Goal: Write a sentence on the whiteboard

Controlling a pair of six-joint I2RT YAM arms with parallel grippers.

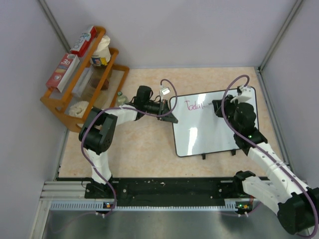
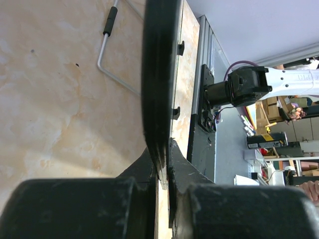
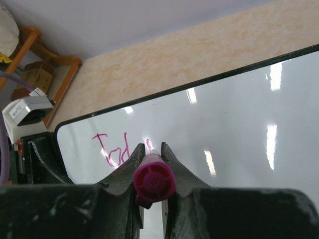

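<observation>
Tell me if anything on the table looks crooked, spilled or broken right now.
Only the whiteboard: it lies skewed to the edges of the table, its left edge clamped in the left gripper. The right gripper holds a pink marker over the started sentence. Nothing looks spilled or broken.

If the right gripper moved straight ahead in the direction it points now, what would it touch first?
Most likely the whiteboard: the pink marker held by the right gripper points at its white surface, beside the pink writing.
</observation>
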